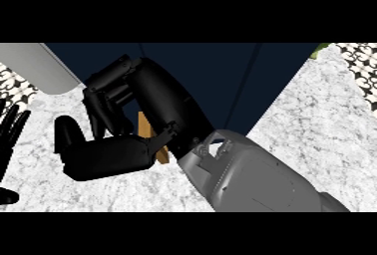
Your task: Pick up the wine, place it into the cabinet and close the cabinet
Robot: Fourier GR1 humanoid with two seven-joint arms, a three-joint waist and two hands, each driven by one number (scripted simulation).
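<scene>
My right hand (158, 99) fills the middle of the head view, raised close in front of the dark blue cabinet front (221, 74). Its grey forearm (250, 179) comes in from the lower right. A narrow wood-coloured edge (144, 125) shows just behind the hand, mostly hidden by it. I cannot make out the wine anywhere; the hand and forearm cover much of the scene. My left hand (10, 132) rests open at the left edge, fingers up.
A pale grey rounded surface (37, 64) lies at the upper left. The white speckled counter (309, 114) spreads to the right and below the cabinet front. A patterned wall strip (361, 60) and a green bit (319, 49) show at the upper right.
</scene>
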